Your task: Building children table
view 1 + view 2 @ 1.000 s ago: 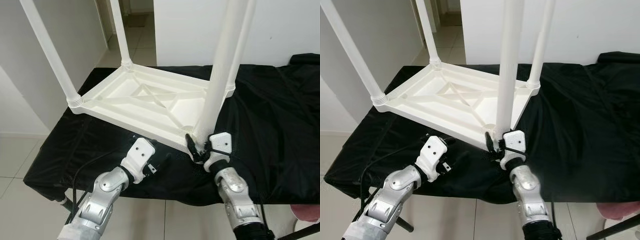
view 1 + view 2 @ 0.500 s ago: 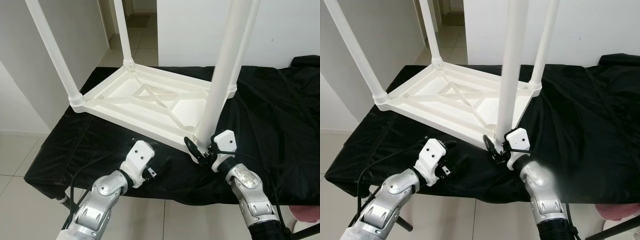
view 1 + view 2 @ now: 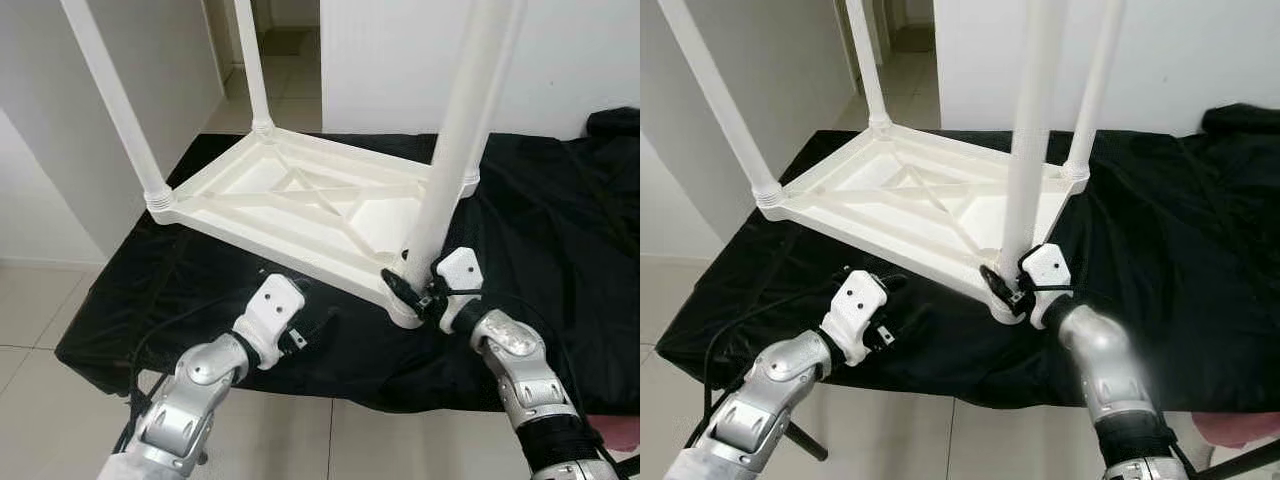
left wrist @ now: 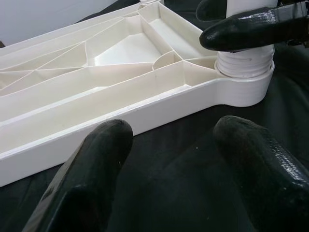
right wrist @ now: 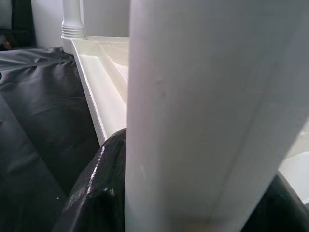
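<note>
A white plastic children's table (image 3: 290,255) lies upside down on a black cloth (image 3: 560,250), with its legs pointing up. My right gripper (image 3: 408,292) is shut on the base of the near right leg (image 3: 455,130), just above its threaded collar (image 4: 244,67). In the right wrist view that leg (image 5: 207,111) stands between the black fingers (image 5: 101,193). My left gripper (image 4: 178,140) rests open on the cloth just in front of the tabletop's near rim, holding nothing. Its fingers (image 4: 104,145) point at the rim and stay apart from it.
Two more legs rise at the near left (image 3: 115,100) and far left (image 3: 250,60); the fourth stands behind the held leg. White walls stand close on the left and behind. Tiled floor (image 3: 40,330) lies below the cloth's front edge. A doorway opens at the back.
My right forearm has swung to the right around the leg's base, with the gripper still shut on it. The left gripper has stayed put. The camera has shifted slightly.
</note>
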Robot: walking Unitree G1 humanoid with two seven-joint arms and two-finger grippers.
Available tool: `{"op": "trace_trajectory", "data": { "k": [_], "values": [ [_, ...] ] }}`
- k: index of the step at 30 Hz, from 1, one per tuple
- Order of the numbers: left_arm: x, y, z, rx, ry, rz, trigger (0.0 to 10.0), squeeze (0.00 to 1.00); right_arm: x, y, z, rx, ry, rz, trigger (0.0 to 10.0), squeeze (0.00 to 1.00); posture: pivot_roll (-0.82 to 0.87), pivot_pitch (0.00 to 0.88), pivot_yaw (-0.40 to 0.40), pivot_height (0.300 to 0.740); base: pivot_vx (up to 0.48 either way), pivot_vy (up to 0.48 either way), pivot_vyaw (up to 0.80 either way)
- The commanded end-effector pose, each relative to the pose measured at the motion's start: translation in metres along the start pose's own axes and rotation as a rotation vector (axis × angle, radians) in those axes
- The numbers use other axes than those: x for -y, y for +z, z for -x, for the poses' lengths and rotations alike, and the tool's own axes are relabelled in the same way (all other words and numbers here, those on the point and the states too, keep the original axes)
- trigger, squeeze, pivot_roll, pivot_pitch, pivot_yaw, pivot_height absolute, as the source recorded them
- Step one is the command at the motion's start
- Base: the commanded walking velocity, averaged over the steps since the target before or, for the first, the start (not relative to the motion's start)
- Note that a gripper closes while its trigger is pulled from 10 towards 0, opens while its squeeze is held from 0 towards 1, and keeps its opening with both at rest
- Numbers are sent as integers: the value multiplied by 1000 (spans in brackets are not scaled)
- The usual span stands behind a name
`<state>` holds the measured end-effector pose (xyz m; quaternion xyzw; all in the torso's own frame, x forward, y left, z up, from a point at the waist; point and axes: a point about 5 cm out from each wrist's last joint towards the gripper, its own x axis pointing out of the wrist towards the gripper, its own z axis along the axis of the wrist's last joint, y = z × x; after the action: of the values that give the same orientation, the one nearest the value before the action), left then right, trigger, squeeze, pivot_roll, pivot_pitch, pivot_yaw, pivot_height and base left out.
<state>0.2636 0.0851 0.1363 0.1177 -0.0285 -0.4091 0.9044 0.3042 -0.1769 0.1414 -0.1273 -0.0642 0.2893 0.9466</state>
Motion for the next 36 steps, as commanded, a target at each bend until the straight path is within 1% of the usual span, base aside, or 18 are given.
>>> {"op": "trace_trajectory", "data": {
  "k": [1, 2, 3, 4, 7, 8, 13, 14, 15, 17, 22, 23, 24, 27, 29, 31, 34, 36],
  "values": [
    [0, 1, -1, -10, -45, -7, 10000, 0, 0, -1, 2, -1, -17, -13, 0, 0, 20, 0, 97, 740, 0, 0, 0],
    [1, 1, -1, -11, -47, -7, 10000, 0, 0, -1, 2, -1, -33, -23, 3098, 0, 17, 0, 97, 740, 0, 0, 0],
    [1, 1, -1, -11, -47, -7, 10000, 0, 0, -1, 2, -1, -33, -23, 3098, 0, 17, 0, 97, 740, 0, 0, 0],
    [1, 1, -2, -11, -49, -7, 10000, 0, 0, -2, 2, -1, -42, -34, 10000, 0, 14, 0, 98, 740, 0, 0, 0],
    [2, 2, -2, -11, -53, -8, 10000, 0, -2, -2, 2, 0, -63, -58, 10000, 0, 14, 0, 98, 740, 0, 0, 0],
    [2, 2, -3, -10, -56, -9, 10000, 0, -5, -1, 1, 10, -109, -82, 10000, 0, 14, 0, 98, 740, 0, 0, 0],
    [3, 2, -3, -9, -58, -8, 10000, 0, -7, 0, 0, 4, -166, -106, 10000, 0, 5, 0, 92, 740, 0, 0, 0],
    [3, 2, -4, -9, -59, -7, 10000, 0, -7, 0, -1, 4, -188, -115, 10000, 0, 5, 0, 92, 740, 0, 0, 0],
    [4, 2, -4, -9, -60, -5, 10000, 0, -8, 0, -4, -2, -263, -125, 10000, 0, 5, 0, 83, 740, 0, 0, 0],
    [5, 2, -4, -9, -61, -4, 10000, 0, -9, 0, -5, -7, -290, -131, 10000, 0, 5, 0, 83, 740, 0, 0, 0],
    [8, 2, -6, -4, -68, 3, 10000, 0, -18, 0, -9, -28, -389, -137, 10000, 0, 5, 0, 79, 740, 0, 0, 0],
    [9, 3, -6, -3, -71, 3, 10000, 0, -20, 1, -10, -26, -433, -162, 10000, 0, 5, 0, 79, 740, 0, 0, 0],
    [9, 3, -6, -3, -71, 3, 10000, 0, -20, 1, -10, -26, -433, -162, 10000, 0, 5, 0, 79, 740, 0, 0, 0],
    [9, 3, -6, 1, -70, 3, 10000, 0, -26, 0, -8, -43, -585, -219, 10000, 0, 7, 0, 63, 740, 0, 0, 0],
    [9, 4, -7, 4, -65, 5, 10000, 0, -29, -1, -7, -68, -652, -243, 10000, 0, 7, 0, 63, 740, 0, 0, 0],
    [9, 4, -7, 4, -64, 6, 10000, 0, -29, -2, -6, -73, -660, -248, 10000, 0, 7, 0, 63, 740, 0, 0, 0],
    [7, 5, -5, 15, -21, 33, 10000, 0, -42, -2, -7, -89, -734, -259, 10000, 0, 7, 0, 51, 740, 0, 0, 0],
    [5, 7, -3, 28, 11, 44, 10000, 0, -45, -1, -8, -99, -745, -269, 10000, 0, -2, 0, 47, 740, 0, 0, 0]
  ]
}}
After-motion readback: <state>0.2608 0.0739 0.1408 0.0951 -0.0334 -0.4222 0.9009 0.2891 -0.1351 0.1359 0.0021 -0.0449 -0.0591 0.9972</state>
